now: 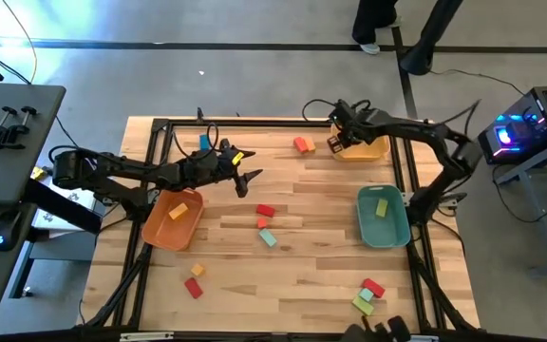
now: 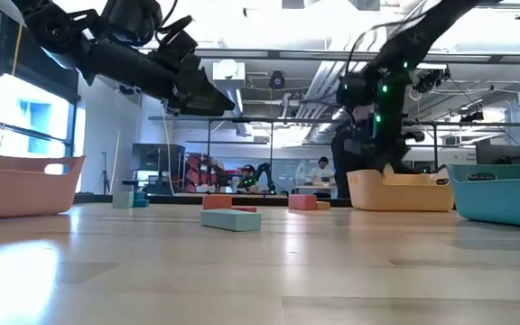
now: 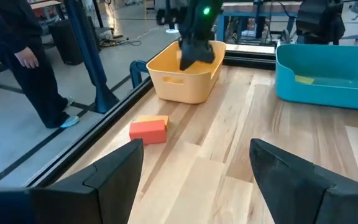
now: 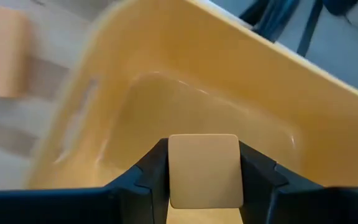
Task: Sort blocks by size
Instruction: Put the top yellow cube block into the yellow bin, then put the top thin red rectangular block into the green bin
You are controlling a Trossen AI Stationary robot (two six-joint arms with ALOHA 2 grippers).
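My right gripper (image 1: 335,141) hangs over the near-left corner of the yellow bin (image 1: 364,148), shut on a pale orange block (image 4: 204,171). My left gripper (image 1: 251,180) waits open above the table left of centre, with nothing between its fingers (image 3: 110,177). A red and orange block (image 3: 149,129) lies on the table left of the yellow bin. A red block (image 1: 266,211), a small orange one (image 1: 262,223) and a teal one (image 1: 269,237) lie mid-table. Others lie near the front edge (image 1: 194,288) (image 1: 368,294). One yellow block lies in the orange bin (image 1: 179,211), another in the teal bin (image 1: 383,207). My right gripper pinches the pale orange block by two opposite sides (image 4: 169,174) between its two fingers (image 4: 151,177). The fingers come from above, slanting steeply down. The block is lifted clear, above the inside of the yellow bin (image 4: 185,93).
The orange bin (image 1: 160,233) stands at the left, the teal bin (image 1: 392,233) at the right, and the yellow bin at the far side, right of centre. A blue block (image 1: 204,141) lies at the far left. A black frame (image 1: 160,128) borders the table. A person (image 3: 17,56) stands beyond the far side.
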